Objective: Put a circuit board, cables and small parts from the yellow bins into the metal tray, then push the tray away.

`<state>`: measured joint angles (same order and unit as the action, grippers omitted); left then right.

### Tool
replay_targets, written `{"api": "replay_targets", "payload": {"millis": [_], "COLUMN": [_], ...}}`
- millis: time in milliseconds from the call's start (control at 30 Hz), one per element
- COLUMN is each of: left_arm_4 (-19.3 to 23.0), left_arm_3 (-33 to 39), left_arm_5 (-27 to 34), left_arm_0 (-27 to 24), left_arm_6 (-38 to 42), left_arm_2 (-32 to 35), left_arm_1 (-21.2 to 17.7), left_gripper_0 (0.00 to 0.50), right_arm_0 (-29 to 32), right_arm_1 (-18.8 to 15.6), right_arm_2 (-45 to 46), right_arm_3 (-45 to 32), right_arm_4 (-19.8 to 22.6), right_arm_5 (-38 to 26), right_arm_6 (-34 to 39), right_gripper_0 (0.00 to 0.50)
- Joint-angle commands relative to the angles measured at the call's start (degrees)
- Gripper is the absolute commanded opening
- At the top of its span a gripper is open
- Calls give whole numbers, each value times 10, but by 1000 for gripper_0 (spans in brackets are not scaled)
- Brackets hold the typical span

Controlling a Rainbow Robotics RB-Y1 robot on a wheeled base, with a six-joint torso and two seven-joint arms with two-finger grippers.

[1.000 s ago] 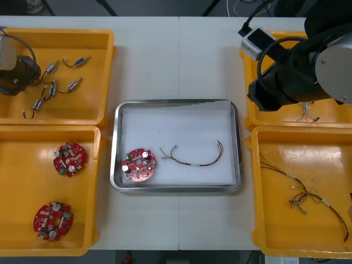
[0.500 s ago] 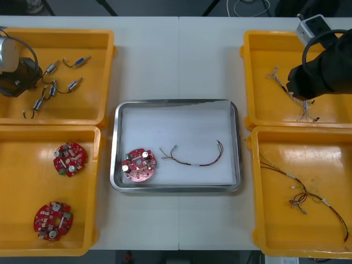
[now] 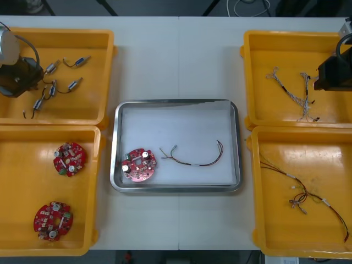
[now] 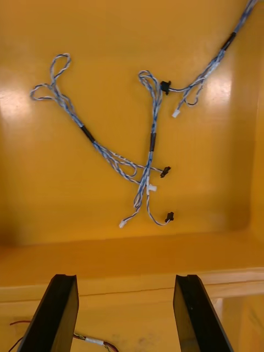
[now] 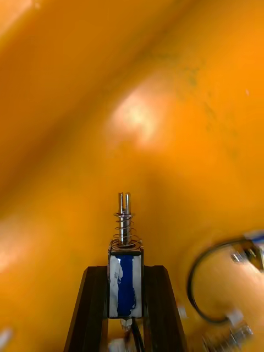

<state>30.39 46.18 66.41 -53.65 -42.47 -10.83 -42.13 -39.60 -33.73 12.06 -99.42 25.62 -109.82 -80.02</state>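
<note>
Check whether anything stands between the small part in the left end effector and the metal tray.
The left end effector holds the small metal part inside the far left yellow bin, so that bin's side wall lies between it and the metal tray. Other small metal parts lie in that path.

Glossy plastic bins (image 3: 286, 49), shiny metal tray (image 3: 177, 102) rim, matt white inside, matt black fingers (image 5: 91, 313), bright metal part (image 5: 125, 275) between them

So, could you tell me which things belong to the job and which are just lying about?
In hand: small metal part in the left end effector; metal tray with circuit board and cable; blue and white cables before the open right end effector.
Lying about: spare circuit boards; red and yellow cables.
</note>
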Motion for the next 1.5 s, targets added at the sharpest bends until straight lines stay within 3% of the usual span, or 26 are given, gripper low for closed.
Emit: {"api": "replay_targets", "payload": {"millis": [33,400,567,867,1167,1500], "left_arm_4": [-9,33,72,129,159,151], "left_arm_3": [91,234,348,494,544,557], "left_arm_5": [89,236,326,398,404,356], "left_arm_0": [-27,-25,-2,32,33,33], "left_arm_6": [-40,-66,-66,-54,-40,-32], "left_arm_2": [44,37,36,12,-51,-144], "left_arm_1": [-23,-25,-25,-11,31,67], "left_gripper_0": [0,0,0,0,0,0], "right_arm_0": [-72,-203,-244,-302,-364,-421], "right_arm_1": [-32,-51,-60,-76,-83,-90], "right_arm_2": [29,45,53,57,60,54], "right_arm_3": [77,297,380,512,629,738], "right_arm_4": [-19,-65,-72,-90,-117,-145], "right_arm_5": [-2,29,71,162,227,286], "right_arm_6": [11,13,13,13,13,15], "right_gripper_0": [500,500,500,500,500,500]}}
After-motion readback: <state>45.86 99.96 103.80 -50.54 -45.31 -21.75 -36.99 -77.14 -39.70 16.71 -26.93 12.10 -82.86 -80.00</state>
